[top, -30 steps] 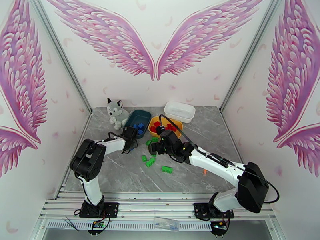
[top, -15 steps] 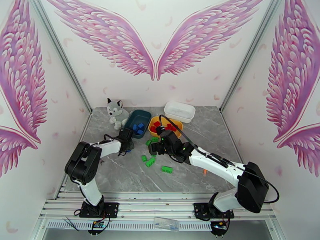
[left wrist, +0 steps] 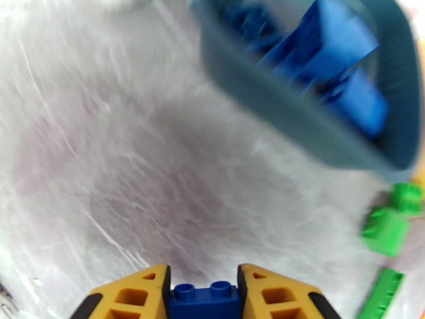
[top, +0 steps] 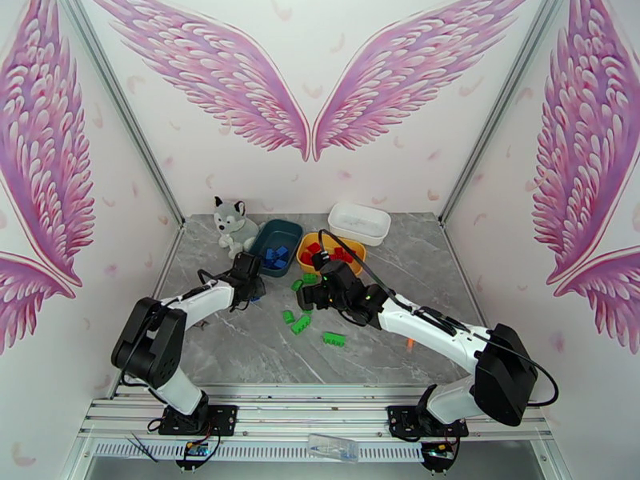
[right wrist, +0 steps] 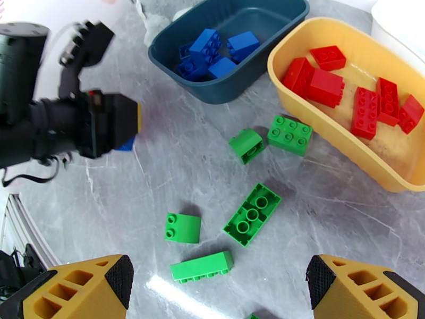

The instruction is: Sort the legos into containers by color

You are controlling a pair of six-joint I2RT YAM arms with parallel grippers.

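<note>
My left gripper point(left wrist: 204, 285) is shut on a small blue brick point(left wrist: 204, 300), low over the table just short of the teal tub point(left wrist: 297, 128). In the top view that gripper point(top: 254, 293) sits left of the green bricks point(top: 300, 323). The teal tub point(right wrist: 223, 94) holds several blue bricks point(right wrist: 212, 49), and the yellow tub point(right wrist: 319, 128) holds several red bricks point(right wrist: 324, 86). Several green bricks point(right wrist: 252, 213) lie loose on the table under my right gripper point(right wrist: 218, 280), which hovers open and holds nothing. The white tub point(top: 359, 223) stands behind.
A plush husky point(top: 232, 226) sits left of the teal tub point(top: 266, 234). The yellow tub point(top: 303, 255) touches the teal one's right side. My two wrists are close, the left gripper point(right wrist: 127, 131) a short way left of the green bricks.
The left arm's elbow has swung left and down, and its gripper with the blue brick has shifted slightly left. The right arm has not moved.
</note>
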